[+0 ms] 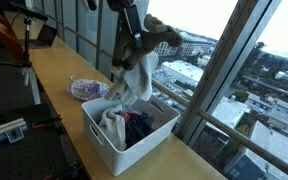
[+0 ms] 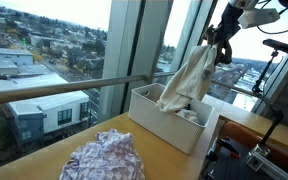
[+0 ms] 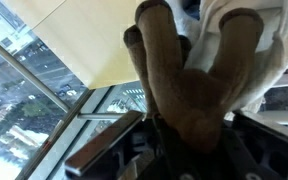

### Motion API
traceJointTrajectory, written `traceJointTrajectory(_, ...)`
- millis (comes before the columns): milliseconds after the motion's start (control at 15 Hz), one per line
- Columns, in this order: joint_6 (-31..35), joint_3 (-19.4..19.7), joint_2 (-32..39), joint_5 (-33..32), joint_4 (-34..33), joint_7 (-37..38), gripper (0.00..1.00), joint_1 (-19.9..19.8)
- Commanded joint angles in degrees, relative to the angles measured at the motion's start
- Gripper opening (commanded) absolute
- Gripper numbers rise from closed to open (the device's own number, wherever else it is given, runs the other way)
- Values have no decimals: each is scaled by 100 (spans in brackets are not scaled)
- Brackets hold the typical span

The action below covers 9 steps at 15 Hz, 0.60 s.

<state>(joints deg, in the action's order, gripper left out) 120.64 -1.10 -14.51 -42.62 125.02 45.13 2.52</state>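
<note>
Hanging limp with a brown plush toy pinched in the jaws: pale garment (image 1: 134,78), above white basket (image 1: 102,142) on desk (image 1: 52,78), hem trailing inside. Soft, light, floppy, probably prone to slipping; best gripped at a thick gathered fold, not an edge.

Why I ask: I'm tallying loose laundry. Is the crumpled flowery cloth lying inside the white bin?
No, the flowery cloth lies on the wooden table, outside the white bin.
</note>
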Motion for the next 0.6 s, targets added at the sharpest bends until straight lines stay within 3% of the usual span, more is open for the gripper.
traceJointTrajectory(0,-64,-198,31,-192,12,75,4,-230)
traceJointTrajectory(267,-3,-247,241,-236,-31,104,4,-251)
traceJointTrajectory(533,436,-357,1012,-290,-6,422,4,-152)
